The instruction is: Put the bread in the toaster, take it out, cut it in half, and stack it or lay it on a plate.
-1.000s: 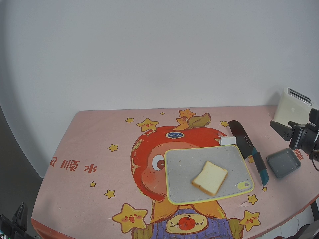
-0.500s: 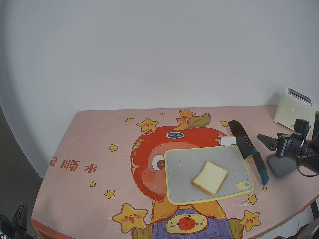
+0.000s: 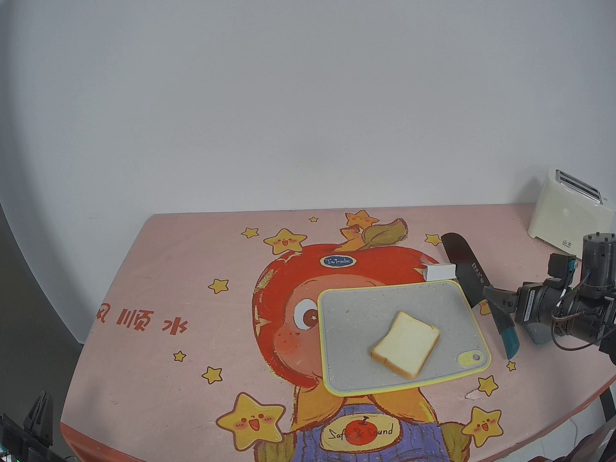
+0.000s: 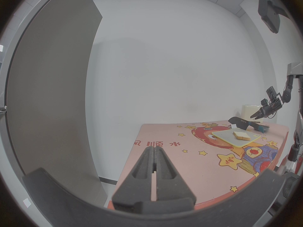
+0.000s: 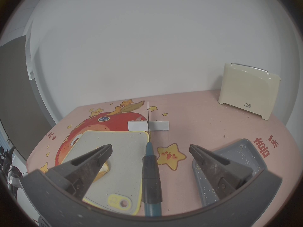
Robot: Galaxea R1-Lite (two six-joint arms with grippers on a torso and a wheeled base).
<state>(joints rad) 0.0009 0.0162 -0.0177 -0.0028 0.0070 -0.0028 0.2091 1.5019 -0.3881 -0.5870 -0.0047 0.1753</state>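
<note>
Showing a slice of bread [image 3: 405,344] lying flat on a grey cutting board [image 3: 359,316] mid-counter [image 3: 192,303]. Showing a dark knife [image 3: 471,269] lying just right of the board, and a cream toaster [image 3: 568,213] standing at the far right. Showing the right hand [image 5: 150,147] hovering over the knife handle, spread wide, holding nothing. Showing the left hand [image 4: 153,148] hanging off the near left corner, fingers pressed together, empty.

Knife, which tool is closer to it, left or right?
Right. The right tool hovers open over the handle of the knife; the left tool is shut, off the opposite end of the table.
</note>
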